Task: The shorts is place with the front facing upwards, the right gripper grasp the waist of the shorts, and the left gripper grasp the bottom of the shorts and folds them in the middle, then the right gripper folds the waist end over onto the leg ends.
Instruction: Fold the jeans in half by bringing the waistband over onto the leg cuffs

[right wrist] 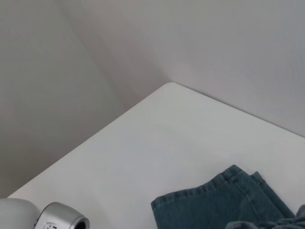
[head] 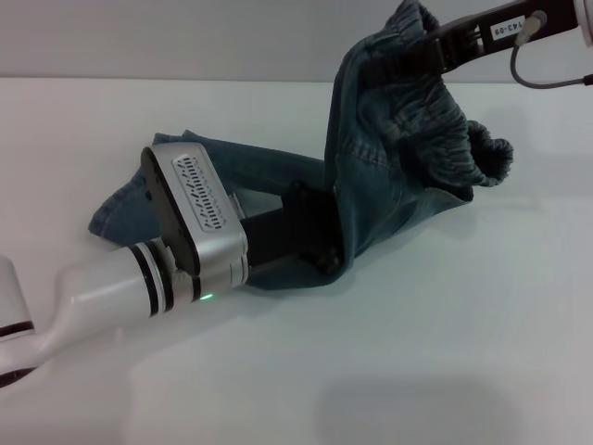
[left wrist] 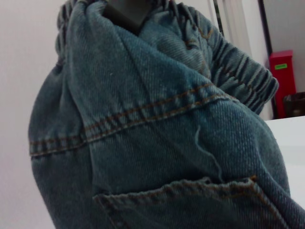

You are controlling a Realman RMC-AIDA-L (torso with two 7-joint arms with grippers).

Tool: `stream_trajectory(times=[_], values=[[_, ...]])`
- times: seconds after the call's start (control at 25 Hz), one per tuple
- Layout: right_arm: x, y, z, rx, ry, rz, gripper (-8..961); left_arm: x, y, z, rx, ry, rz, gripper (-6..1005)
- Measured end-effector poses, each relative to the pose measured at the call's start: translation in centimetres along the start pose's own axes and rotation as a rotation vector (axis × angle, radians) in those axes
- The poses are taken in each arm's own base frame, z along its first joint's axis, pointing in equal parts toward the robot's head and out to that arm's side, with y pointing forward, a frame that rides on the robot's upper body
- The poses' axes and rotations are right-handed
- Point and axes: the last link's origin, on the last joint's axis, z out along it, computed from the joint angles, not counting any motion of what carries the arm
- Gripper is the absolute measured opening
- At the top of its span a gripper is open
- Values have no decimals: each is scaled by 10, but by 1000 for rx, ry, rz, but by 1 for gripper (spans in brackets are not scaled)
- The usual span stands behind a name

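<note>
Head view shows the shorts (head: 389, 176) lifted by the waist, leg ends (head: 120, 213) flat on the tabletop (head: 417, 352). Right hand (head: 422, 51) grips the waistband; left hand (head: 310, 236) grips a leg, closed on the fabric. Final fold not yet underway: next, draw leg ends toward waist.

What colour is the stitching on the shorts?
Orange-brown double stitching on blue-green denim shorts; clearest in the left wrist view.

Denim of the shorts (left wrist: 157, 143) is filling nearly the whole left wrist view, double orange stitching running across it, a pocket edge (left wrist: 190, 190) showing lower down, gathered waistband (left wrist: 238, 71) bunching above, with a red box (left wrist: 282, 76) sitting behind on the far side.
</note>
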Motion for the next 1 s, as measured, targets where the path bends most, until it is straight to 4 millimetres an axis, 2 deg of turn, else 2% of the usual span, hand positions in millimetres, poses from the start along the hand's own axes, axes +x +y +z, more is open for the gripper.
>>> stream_trajectory(times=[1.0], values=[[-1, 0, 6, -29, 4, 8, 76, 12, 11, 12, -38, 41, -13, 18]])
